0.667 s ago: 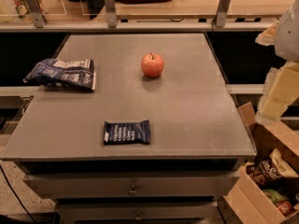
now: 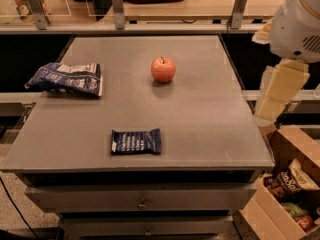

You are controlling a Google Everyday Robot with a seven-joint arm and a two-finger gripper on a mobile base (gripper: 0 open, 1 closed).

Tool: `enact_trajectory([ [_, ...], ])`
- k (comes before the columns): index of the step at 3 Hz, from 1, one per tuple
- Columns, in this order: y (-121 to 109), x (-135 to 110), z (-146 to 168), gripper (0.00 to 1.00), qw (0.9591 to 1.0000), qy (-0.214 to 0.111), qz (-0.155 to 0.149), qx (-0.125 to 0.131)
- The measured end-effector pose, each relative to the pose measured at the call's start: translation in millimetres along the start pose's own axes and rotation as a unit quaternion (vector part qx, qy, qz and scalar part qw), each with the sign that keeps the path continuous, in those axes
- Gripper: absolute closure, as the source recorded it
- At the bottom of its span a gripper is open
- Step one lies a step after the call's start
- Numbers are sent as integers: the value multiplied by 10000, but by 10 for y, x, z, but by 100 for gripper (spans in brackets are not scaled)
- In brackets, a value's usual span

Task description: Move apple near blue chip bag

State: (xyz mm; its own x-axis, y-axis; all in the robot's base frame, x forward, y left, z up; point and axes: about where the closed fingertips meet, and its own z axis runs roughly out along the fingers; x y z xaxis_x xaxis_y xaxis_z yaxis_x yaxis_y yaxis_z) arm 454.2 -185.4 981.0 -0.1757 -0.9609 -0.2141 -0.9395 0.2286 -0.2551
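Observation:
The apple (image 2: pixel 163 69), small, round and red-orange with a short dark stem, sits on the grey table (image 2: pixel 200 124) a little behind its middle. The blue chip bag (image 2: pixel 66 78), wrinkly dark blue with white patches and a white end, lies at the table's left edge, well apart from the apple. My gripper (image 2: pixel 274 100), pale cream below a white arm housing (image 2: pixel 300 21), hangs off the table's right edge, well right of the apple and touching nothing.
A small flat dark navy packet (image 2: pixel 136 141) lies near the table's front edge. An open cardboard box of snacks (image 2: pixel 292 184) stands on the floor at the lower right. A railed counter (image 2: pixel 175 14) runs along the back. Drawers sit under the tabletop.
The arm and gripper have shifted slightly left, towards the table's right edge. The apple, chip bag and navy packet have not moved.

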Motion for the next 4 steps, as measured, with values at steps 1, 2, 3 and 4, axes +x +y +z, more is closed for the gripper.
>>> enact_trajectory([
  [1,-163,-412,144,0,9995,-248,-125,-127],
  [2,-405,-799,374,0,9983,-531,-29,-224],
  [3,-599,-1122,645,0,9960,-810,239,-276],
  [4,-750,-1356,909,0,9910,-1185,556,-282],
])
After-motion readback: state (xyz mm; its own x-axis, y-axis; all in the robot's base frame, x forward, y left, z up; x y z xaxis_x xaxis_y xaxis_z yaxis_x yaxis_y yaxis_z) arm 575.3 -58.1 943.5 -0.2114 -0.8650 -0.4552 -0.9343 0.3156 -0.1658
